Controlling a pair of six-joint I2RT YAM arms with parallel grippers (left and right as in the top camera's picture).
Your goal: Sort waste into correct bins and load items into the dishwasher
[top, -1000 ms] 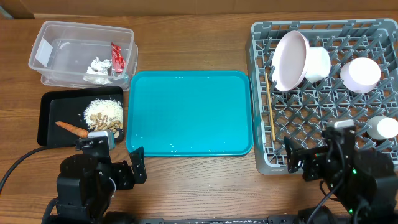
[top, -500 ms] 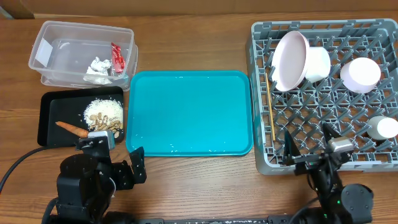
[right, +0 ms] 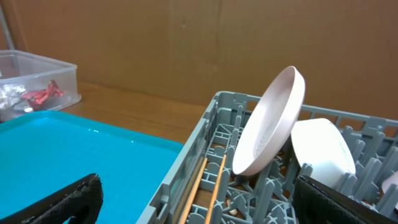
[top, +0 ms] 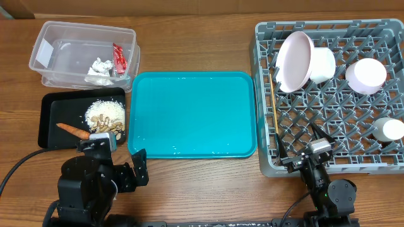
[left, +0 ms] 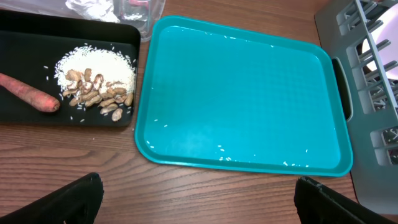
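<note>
The clear tub [top: 47, 60] holds a red wrapper [top: 118, 58] and white tissue [top: 100, 66]. The black tray [top: 50, 110] holds a carrot piece [left: 28, 94] and whitish-brown scraps [left: 96, 74]. The grey dish rack [top: 328, 104] holds an upright plate [right: 267, 124], a large bowl [right: 323, 149], a small bowl [top: 366, 75], a cup [top: 391, 129] and two chopsticks [right: 202, 183] along its left side. My left gripper [left: 199, 199] is open and empty over bare table in front of the trays. My right gripper [right: 199, 199] is open and empty, at the rack's front left corner, tilted up.
A large teal tray [top: 192, 113] lies between the black tray and the rack, with only a few rice grains on it. A cardboard wall [right: 186, 43] stands behind the table. Both arm bases sit at the table's front edge.
My right arm has moved down and tilted its wrist upward. The left arm and all objects have not moved.
</note>
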